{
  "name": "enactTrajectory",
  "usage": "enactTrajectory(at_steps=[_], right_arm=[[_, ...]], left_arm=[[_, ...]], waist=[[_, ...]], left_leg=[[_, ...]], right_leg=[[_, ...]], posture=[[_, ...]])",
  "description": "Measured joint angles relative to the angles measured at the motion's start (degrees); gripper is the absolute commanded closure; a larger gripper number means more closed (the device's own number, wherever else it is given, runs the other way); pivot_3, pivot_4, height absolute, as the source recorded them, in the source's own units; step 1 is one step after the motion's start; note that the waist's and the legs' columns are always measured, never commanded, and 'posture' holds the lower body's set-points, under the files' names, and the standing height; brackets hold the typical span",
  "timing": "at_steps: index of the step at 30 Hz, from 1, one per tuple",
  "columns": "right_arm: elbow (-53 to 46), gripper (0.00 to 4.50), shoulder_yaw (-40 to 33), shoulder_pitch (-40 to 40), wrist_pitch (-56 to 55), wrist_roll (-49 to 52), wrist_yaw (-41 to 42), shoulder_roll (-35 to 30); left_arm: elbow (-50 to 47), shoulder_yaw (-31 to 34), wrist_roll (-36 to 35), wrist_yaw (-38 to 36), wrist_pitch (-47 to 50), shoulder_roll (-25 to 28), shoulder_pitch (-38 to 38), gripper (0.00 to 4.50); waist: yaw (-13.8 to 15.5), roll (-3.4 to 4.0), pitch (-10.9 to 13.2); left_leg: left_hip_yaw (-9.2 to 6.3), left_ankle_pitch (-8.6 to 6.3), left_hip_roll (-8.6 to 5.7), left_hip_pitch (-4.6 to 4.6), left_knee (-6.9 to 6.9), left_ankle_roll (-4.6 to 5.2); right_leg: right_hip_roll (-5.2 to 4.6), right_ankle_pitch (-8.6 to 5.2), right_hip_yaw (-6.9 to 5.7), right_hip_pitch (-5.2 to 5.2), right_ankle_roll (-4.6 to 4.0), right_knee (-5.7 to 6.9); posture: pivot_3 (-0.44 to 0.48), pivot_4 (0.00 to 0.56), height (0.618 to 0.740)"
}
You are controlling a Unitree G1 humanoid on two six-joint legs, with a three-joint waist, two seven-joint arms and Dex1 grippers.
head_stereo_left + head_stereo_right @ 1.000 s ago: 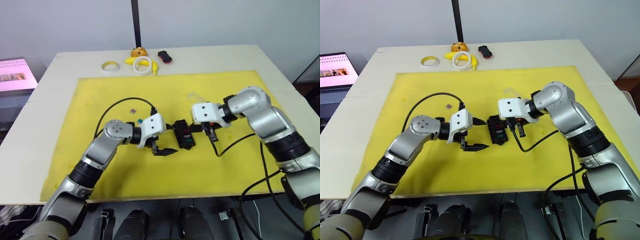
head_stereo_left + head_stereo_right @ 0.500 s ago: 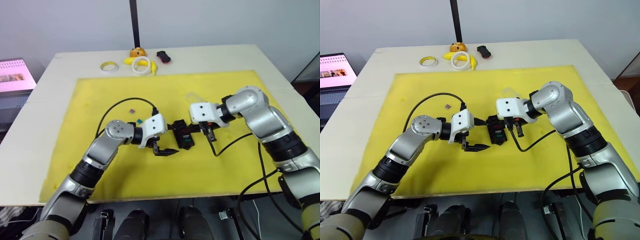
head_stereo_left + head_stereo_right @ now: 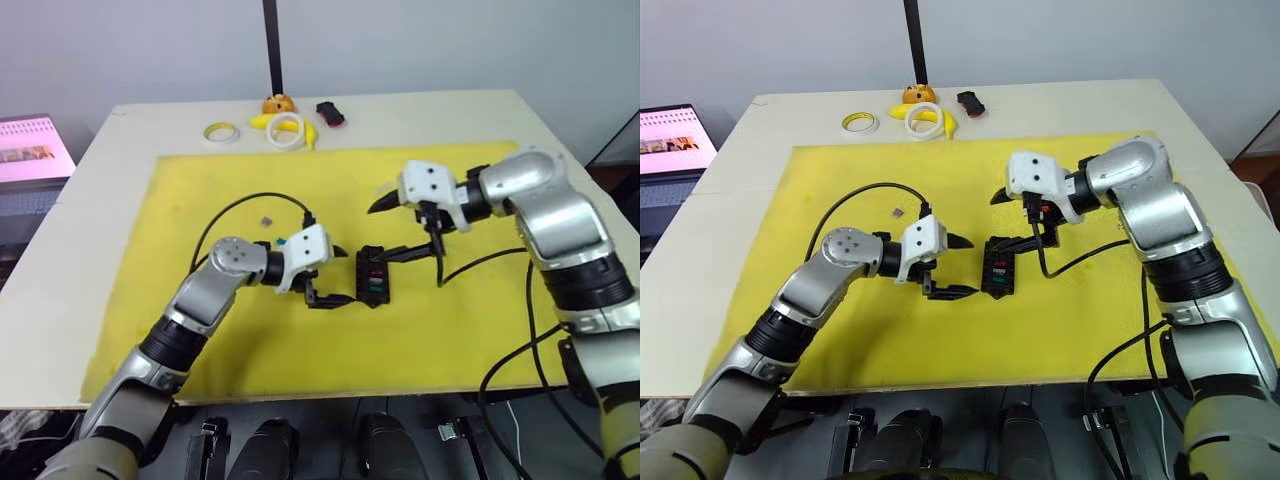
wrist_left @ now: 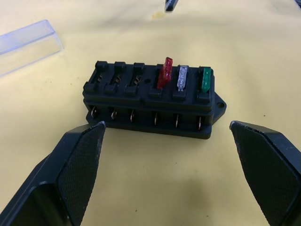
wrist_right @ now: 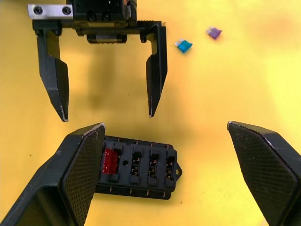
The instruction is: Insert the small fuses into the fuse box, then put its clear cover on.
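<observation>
While the fuse box point(image 4: 153, 101) sits on the yellow mat point(image 3: 250, 330) holding red, grey and green fuses, both grippers — left gripper point(image 3: 338, 275), right gripper point(image 3: 395, 230) — hang spread and empty; next close the right gripper and go back to the fuses already in the box, minding a tilted seat like the red's.

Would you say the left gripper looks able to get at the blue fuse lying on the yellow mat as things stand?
Probably yes. The blue fuse lies loose on the yellow mat, just behind the left gripper, beside the purple fuse. The gripper is open and empty, and nothing covers the fuse; the arm would need to draw back.
</observation>
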Motion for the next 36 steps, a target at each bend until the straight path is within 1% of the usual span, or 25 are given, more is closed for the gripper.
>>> enactTrajectory(at_steps=[3, 5, 6, 7, 10, 13, 19, 30, 36], right_arm=[[-4.08, 0.04, -3.45, 8.0, 1.07, 3.1, -2.94, 0.38], [-6.19, 0.61, -5.57, 11.48, 1.6, 5.18, -5.32, 1.21], [-7.32, 0.95, -7.22, 13.21, 1.54, 6.37, -6.39, 1.61], [-8.08, 1.43, -8.54, 14.62, 1.43, 7.42, -7.14, 1.84], [-9.19, 2.99, -11.07, 18.98, 0.97, 9.83, -9.63, 3.06], [-9.41, 4.48, -11.42, 21.04, 0.75, 11.57, -12.06, 5.15], [-9.57, 4.48, -10.71, 21.74, -1.19, 11.61, -14.97, 5.35], [-9.75, 4.48, -8.91, 25.08, -2.32, 10.72, -16.42, 4.94], [-9.64, 4.48, -8.24, 25.11, -3.26, 9.78, -17.32, 4.77]], left_arm=[[0.03, 0.26, -0.59, -0.84, -0.75, -0.13, 0.02, 0.0], [0.03, 0.41, -1.19, -1.29, -0.96, -0.26, 0.07, 0.0], [-0.04, 0.4, -1.47, -1.68, -1.26, -0.32, 0.11, 0.0], [-0.04, 0.4, -1.54, -1.97, -1.62, -0.3, 0.17, 0.0], [-0.03, 0.37, -1.45, -2.27, -2.7, -0.02, 0.6, 0.0], [0.35, 0.27, -1.42, -2.65, -3.26, -0.2, 0.79, 0.0], [1.69, 0.27, -1.34, -2.92, -3.46, -0.4, -0.14, 0.0], [1.69, 0.25, -1.26, -2.98, -3.53, -0.45, -0.14, 0.0], [1.68, 0.25, -1.26, -3.02, -3.53, -0.46, -0.14, 0.0]], waist=[[-0.05, 0.0, 0.0], [-0.15, 0.0, 0.0], [-0.15, 0.0, 0.0], [-0.12, 0.0, 0.0], [-0.09, 0.0, 0.0], [-0.12, 0.0, 0.0], [-0.04, 0.01, 0.0], [-0.07, 0.01, 0.0], [-0.08, 0.0, 0.0]], left_leg=[[0.02, 0.0, -0.01, -0.02, 0.02, 0.0], [0.03, 0.0, 0.01, 0.0, 0.02, 0.0], [0.03, 0.0, 0.02, 0.01, 0.02, 0.0], [0.03, 0.0, 0.02, 0.02, 0.01, 0.0], [0.04, 0.0, 0.0, 0.03, 0.02, 0.0], [0.03, 0.0, 0.0, 0.04, 0.02, 0.0], [0.03, 0.0, -0.01, 0.04, 0.03, 0.0], [0.03, 0.0, -0.01, 0.05, 0.03, 0.0], [0.03, 0.0, -0.01, 0.06, 0.03, 0.0]], right_leg=[[-0.02, 0.0, 0.0, -0.01, 0.0, 0.01], [-0.01, 0.0, 0.01, -0.02, 0.0, 0.04], [0.0, 0.0, 0.0, -0.02, 0.0, 0.05], [0.0, 0.0, 0.0, -0.02, 0.0, 0.06], [-0.01, 0.0, 0.01, 0.01, 0.0, 0.05], [0.0, 0.0, 0.01, 0.01, 0.0, 0.06], [-0.01, 0.0, 0.01, 0.03, 0.0, 0.05], [0.0, 0.0, 0.01, 0.04, 0.0, 0.05], [0.0, 0.0, 0.01, 0.04, 0.0, 0.06]], posture=[[0.0, 0.15, 0.74], [0.0, 0.15, 0.74], [0.0, 0.15, 0.74], [0.0, 0.15, 0.74], [0.0, 0.15, 0.74], [0.0, 0.15, 0.74], [0.0, 0.15, 0.74], [0.0, 0.15, 0.74], [0.0, 0.15, 0.74]])
